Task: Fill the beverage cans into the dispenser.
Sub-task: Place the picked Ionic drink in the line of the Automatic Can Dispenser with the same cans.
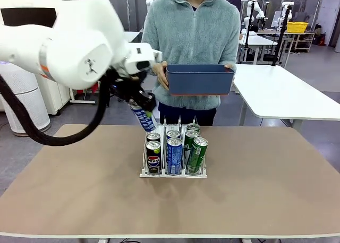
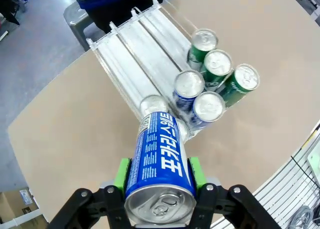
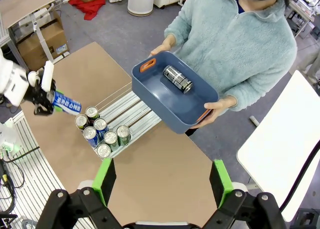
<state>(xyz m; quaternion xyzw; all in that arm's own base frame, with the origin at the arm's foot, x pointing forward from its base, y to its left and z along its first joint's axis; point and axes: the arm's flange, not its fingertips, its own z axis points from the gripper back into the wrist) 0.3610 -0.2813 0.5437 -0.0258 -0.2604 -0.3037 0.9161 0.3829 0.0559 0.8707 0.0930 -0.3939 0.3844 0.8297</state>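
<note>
The left fingers (image 2: 121, 175) are clamped on a blue Pocari Sweat can (image 1: 143, 119), green pads pressed to both its sides. The can hangs tilted in the air, silver top toward the wrist and lower end pointing down at the far part of the dispenser's left lane, just behind the cans standing there.

The dispenser (image 1: 173, 173) sits mid-surface, a little toward the far side. Its cans are packed at the near end: two black cans in the left lane, the near one (image 1: 153, 159) showing a Pepsi logo; two blue cans (image 1: 174, 156) in the middle lane; three green cans (image 1: 197, 154) in the right lane. The far stretches of all three lanes lie bare – clear dividers over a white base.

Beyond the far edge of the surface (image 1: 265, 190) a person in a pale fleece holds a blue bin (image 1: 199, 79) with both hands. In the right wrist view one black can (image 3: 177, 79) lies on its side inside it.

The right fingers (image 3: 106, 181) stand wide apart, gripping nothing, high above the surface.
</note>
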